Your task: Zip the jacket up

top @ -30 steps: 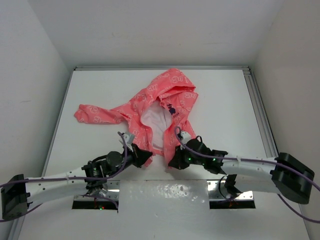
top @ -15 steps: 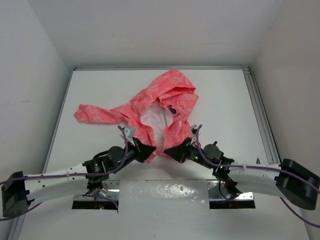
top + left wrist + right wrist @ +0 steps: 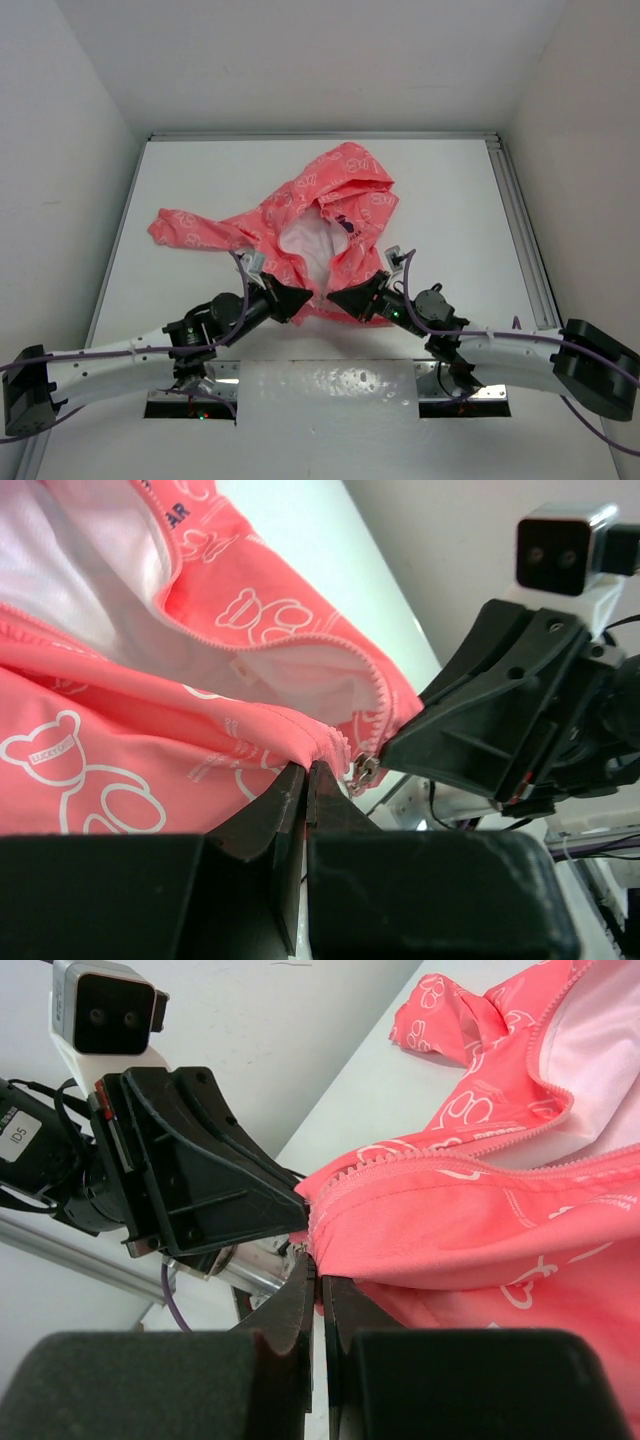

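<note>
The jacket [image 3: 330,215] lies open in the middle of the worktop [image 3: 450,200], the left claw [image 3: 302,298] and right claw [image 3: 334,298] each clamped on its near hem, so the zipper ends should be brought level, with the fabric taut.

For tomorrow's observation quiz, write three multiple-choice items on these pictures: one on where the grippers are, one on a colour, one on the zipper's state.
1. Where do the left gripper and the right gripper grip the jacket? A. hood; B. bottom hem; C. sleeve.
2. The jacket's lining is: A. white; B. blue; C. black.
3. The zipper is: A. closed to the collar; B. open; C. missing.
Key: 1 B, both wrist views show shut fingers pinching the hem's edge. 2 A, white shows between the pink front panels. 3 B, the two rows of teeth lie apart.
</note>
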